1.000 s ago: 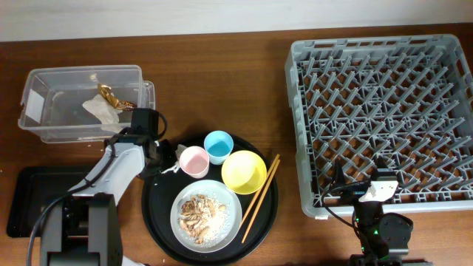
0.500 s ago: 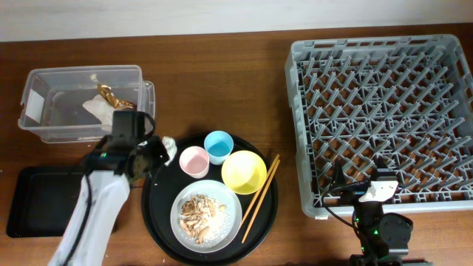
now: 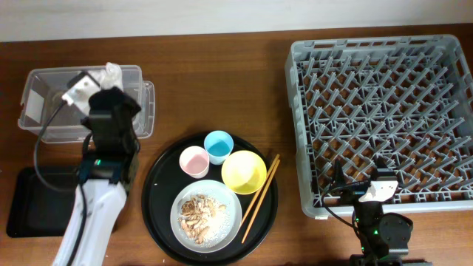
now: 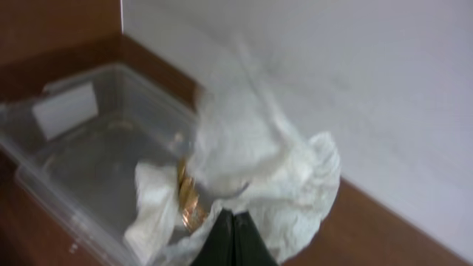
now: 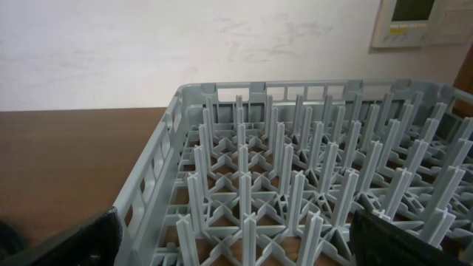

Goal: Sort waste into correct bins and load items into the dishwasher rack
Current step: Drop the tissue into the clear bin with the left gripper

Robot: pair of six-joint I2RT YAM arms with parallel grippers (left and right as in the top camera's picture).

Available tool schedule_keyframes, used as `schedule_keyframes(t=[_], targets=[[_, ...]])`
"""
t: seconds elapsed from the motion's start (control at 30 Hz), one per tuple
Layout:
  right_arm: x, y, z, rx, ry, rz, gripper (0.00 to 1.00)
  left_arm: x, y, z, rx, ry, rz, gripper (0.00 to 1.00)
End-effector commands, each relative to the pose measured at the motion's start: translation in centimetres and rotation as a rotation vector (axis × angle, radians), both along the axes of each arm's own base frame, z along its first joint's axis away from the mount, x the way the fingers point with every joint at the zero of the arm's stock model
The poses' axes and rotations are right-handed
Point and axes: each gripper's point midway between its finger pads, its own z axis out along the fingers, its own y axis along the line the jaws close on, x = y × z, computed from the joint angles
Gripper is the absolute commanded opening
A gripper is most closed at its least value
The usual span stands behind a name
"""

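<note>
My left gripper is shut on a piece of crumpled white paper and holds it over the clear box. In the left wrist view the shut fingers pinch the paper, with a gold-brown scrap and more white paper in the box below. The pink cup, light-blue cup, yellow bowl, chopsticks and the plate of food scraps sit on the round black tray. My right gripper is open and empty at the near edge of the dishwasher rack.
The shallow black rectangular tray lies at the front left under my left arm. The round black tray holds the dishes at the centre. The rack fills the right wrist view. A wall runs along the back.
My left gripper lifted the white paper from beside the pink cup and carried it back and to the left, over the clear box. The right arm has not moved.
</note>
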Motion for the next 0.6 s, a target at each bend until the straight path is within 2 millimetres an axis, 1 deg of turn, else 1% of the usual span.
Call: schedule_keyframes(t=[0.0, 0.03, 0.07, 0.1, 0.13, 0.17, 0.2, 0.23, 0.27, 0.3, 0.33, 0.37, 0.4, 0.43, 0.47, 0.53, 0.57], targets=[[0.0, -0.3, -0.3, 0.004, 0.005, -0.015, 0.99, 2.7, 2.1, -3.3, 0.092, 0.054, 0.068, 0.01], [0.0, -0.3, -0.3, 0.004, 0.005, -0.015, 0.99, 3.2, 2.8, -4.1, 0.097, 0.058, 0.089, 0.01], [0.0, -0.3, -0.3, 0.004, 0.005, -0.015, 0.99, 3.7, 4.3, -5.5, 0.100, 0.075, 0.126, 0.01], [0.0, -0.3, -0.3, 0.004, 0.005, -0.015, 0.99, 3.7, 5.6, -6.6, 0.100, 0.101, 0.155, 0.01], [0.0, -0.3, -0.3, 0.004, 0.005, -0.015, 0.99, 3.5, 6.6, -7.2, 0.099, 0.116, 0.177, 0.02], [0.0, -0.3, -0.3, 0.004, 0.005, -0.015, 0.99, 3.3, 7.6, -7.6, 0.098, 0.127, 0.198, 0.11], [0.0, -0.3, -0.3, 0.004, 0.005, -0.015, 0.99, 3.0, 8.5, -7.9, 0.097, 0.137, 0.218, 0.21], [0.0, -0.3, -0.3, 0.004, 0.005, -0.015, 0.99, 2.7, 9.5, -8.2, 0.095, 0.148, 0.241, 0.47], [0.0, -0.3, -0.3, 0.004, 0.005, -0.015, 0.98, 2.6, 9.9, -8.2, 0.112, 0.161, 0.238, 0.65], [0.0, -0.3, -0.3, 0.004, 0.005, -0.015, 0.99, 2.5, 9.9, -8.2, 0.126, 0.170, 0.232, 0.77], [0.0, -0.3, -0.3, 0.004, 0.005, -0.015, 0.99, 2.6, 9.9, -8.2, 0.131, 0.175, 0.226, 0.84], [0.0, -0.3, -0.3, 0.004, 0.005, -0.015, 0.99, 2.8, 9.6, -8.3, 0.123, 0.174, 0.207, 0.87], [0.0, -0.3, -0.3, 0.004, 0.005, -0.015, 0.99, 3.0, 8.9, -8.4, 0.104, 0.174, 0.165, 0.94], [0.0, -0.3, -0.3, 0.004, 0.005, -0.015, 0.99, 3.1, 8.4, -8.4, 0.089, 0.176, 0.131, 0.98], [0.0, -0.3, -0.3, 0.004, 0.005, -0.015, 0.99, 3.2, 7.3, -8.4, 0.058, 0.186, 0.066, 0.99], [0.0, -0.3, -0.3, 0.004, 0.005, -0.015, 0.99, 2.7, 4.5, -7.5, -0.014, 0.190, -0.083, 0.99], [0.0, -0.3, -0.3, 0.004, 0.005, -0.015, 0.99, 1.8, 1.8, -6.0, -0.078, 0.176, -0.217, 0.99]])
